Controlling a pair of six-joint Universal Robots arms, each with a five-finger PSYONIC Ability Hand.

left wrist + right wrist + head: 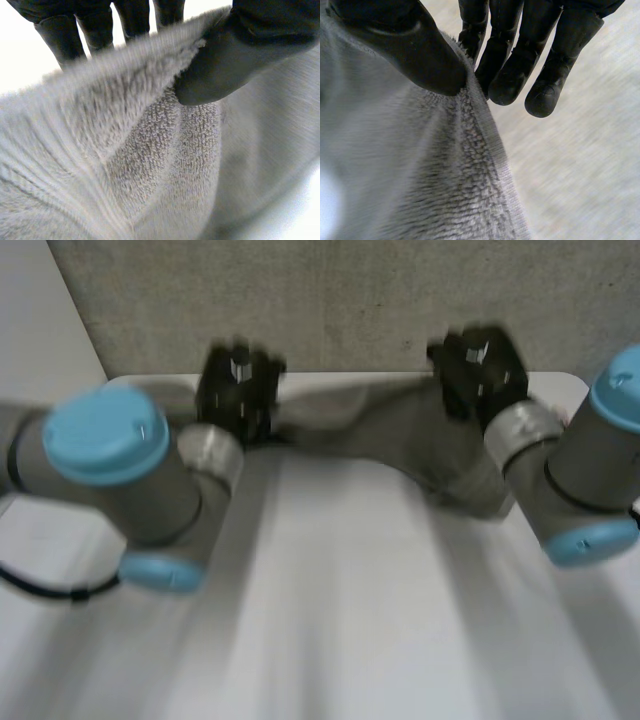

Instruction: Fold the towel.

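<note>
First: Nearest the head camera are the two grey arms with light-blue caps (105,435). Beyond them is the bare white bench (330,620). Where is the towel?

Second: At the bench's far edge. The soft grey terry towel (400,430) spans from the left robot hand (238,390) to the right robot hand (480,370), one at each end of it.

First: And the left wrist view?

Second: The left robot hand is grasping the towel's edge. Its thumb (215,70) presses on the near face, and its fingers (65,40) stand behind the hem.

First: Right wrist view?

Second: Much the same pinch. The thumb (420,55) sits on one face of the edge and the fingertips (510,85) close against the other, with cloth hanging below.

First: What could go wrong from here?

Second: Both holds look shallow, close to the hem. I'd judge that a quick sweep could drag the plush cloth out of one pinch and drop that end. If the two hands travel unevenly, the fold would likely land skewed, with its edges mismatched.
</note>
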